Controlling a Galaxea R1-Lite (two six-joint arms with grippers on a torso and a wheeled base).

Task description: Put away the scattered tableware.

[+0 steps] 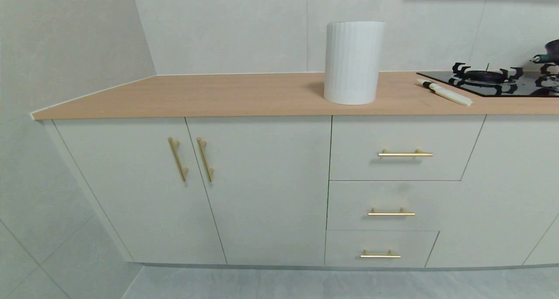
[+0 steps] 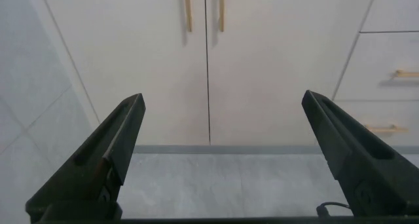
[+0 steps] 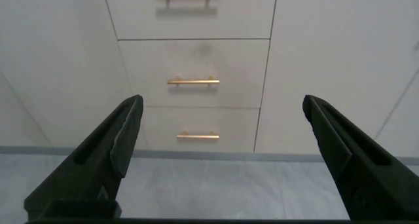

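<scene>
Both the left gripper (image 2: 222,98) and right gripper (image 3: 222,99) hang low before the cabinets (image 1: 262,181), jaws wide apart, while the slim white utensil (image 1: 444,92) lies on the table (image 1: 218,94) beside the hob (image 1: 502,91), likely best reached by raising the right arm and pinching across its middle.

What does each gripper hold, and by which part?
Nothing. The left gripper and the right gripper are both open and empty.

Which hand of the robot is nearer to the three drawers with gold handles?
The right. The right hand is low in front of the drawers, pointing at them. The left hand is low in front of the double cabinet doors beside them, further from the drawers.
</scene>
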